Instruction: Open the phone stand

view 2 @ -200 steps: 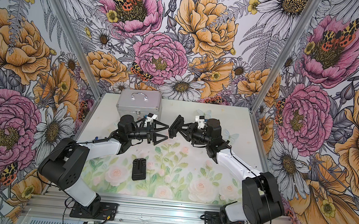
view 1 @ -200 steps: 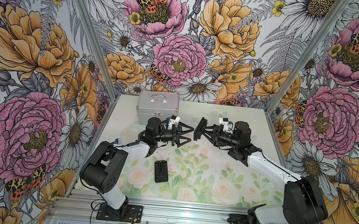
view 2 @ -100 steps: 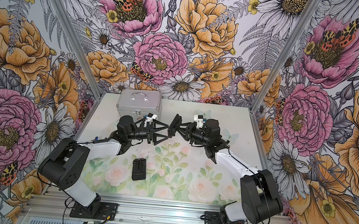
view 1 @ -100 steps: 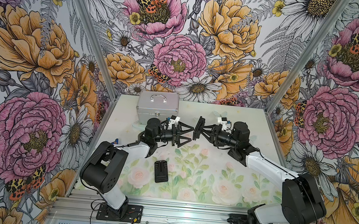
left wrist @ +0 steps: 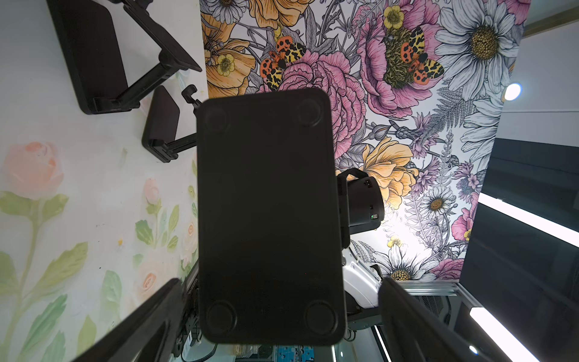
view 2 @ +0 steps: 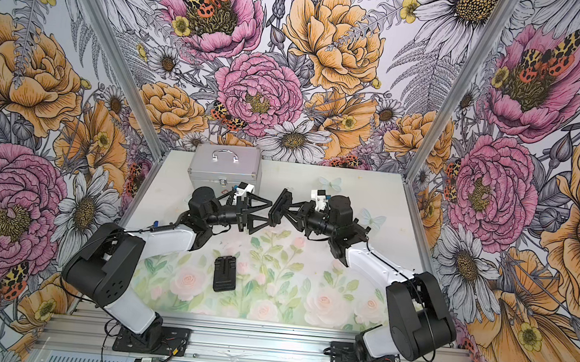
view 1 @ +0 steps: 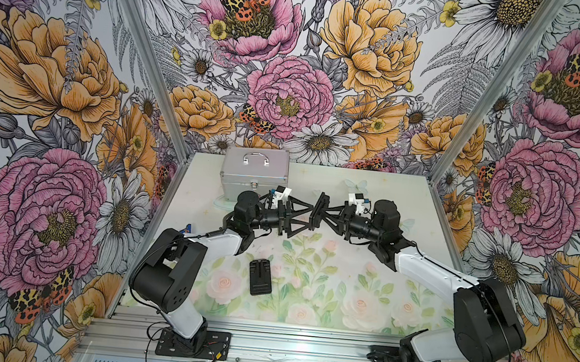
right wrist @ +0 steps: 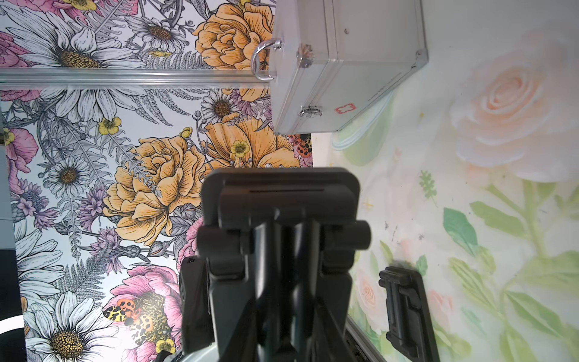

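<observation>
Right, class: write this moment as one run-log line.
right gripper shut on phone stand, aloft | left gripper open, facing it | second stand flat on mat

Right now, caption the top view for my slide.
Right gripper holds a black phone stand mid-air facing the open left gripper; a second stand lies on the floral mat.

Matt plastic phone stand (left wrist: 269, 216); silvery metal case (view 1: 255, 175)

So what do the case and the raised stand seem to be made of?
The case looks like aluminium: silvery satin panels, with a bright metal handle, latch and edge trim. The raised stand looks like matte black plastic, judging by its moulded hinge knuckles and round foot pads; coated metal cannot be ruled out.
</observation>
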You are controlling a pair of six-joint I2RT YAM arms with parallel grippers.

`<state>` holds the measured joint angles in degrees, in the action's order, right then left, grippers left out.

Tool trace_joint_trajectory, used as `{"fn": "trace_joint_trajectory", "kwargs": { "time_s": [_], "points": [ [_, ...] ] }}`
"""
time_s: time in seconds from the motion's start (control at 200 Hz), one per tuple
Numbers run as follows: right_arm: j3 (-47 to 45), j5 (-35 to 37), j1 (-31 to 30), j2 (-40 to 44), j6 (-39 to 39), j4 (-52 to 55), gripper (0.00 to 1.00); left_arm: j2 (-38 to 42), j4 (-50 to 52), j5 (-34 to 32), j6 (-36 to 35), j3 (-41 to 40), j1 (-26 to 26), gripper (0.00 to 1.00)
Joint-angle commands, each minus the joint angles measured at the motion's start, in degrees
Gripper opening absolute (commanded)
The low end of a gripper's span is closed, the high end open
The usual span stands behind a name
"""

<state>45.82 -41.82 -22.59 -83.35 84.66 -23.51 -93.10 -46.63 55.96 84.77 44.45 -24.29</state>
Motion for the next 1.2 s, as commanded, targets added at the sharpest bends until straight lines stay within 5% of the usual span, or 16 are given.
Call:
{"fn": "trace_joint_trajectory", "kwargs": {
  "time_s": [0.0,0.996,1.196],
  "points": [
    [1.6,0.4,-0.3,-1.4,0.5,-3.3,0.0,0.2,-2.4,-0.3,0.4,-0.8,-0.7,0.99],
    [3.7,0.2,-1.1,-4.7,1.6,-5.9,0.0,0.6,-3.2,-0.7,1.1,-1.5,-0.4,0.99],
    [3.4,0.4,-1.6,-4.9,1.6,-6.1,0.0,1.2,-3.2,-1.1,1.0,-2.0,-0.2,0.9]
  ]
}}
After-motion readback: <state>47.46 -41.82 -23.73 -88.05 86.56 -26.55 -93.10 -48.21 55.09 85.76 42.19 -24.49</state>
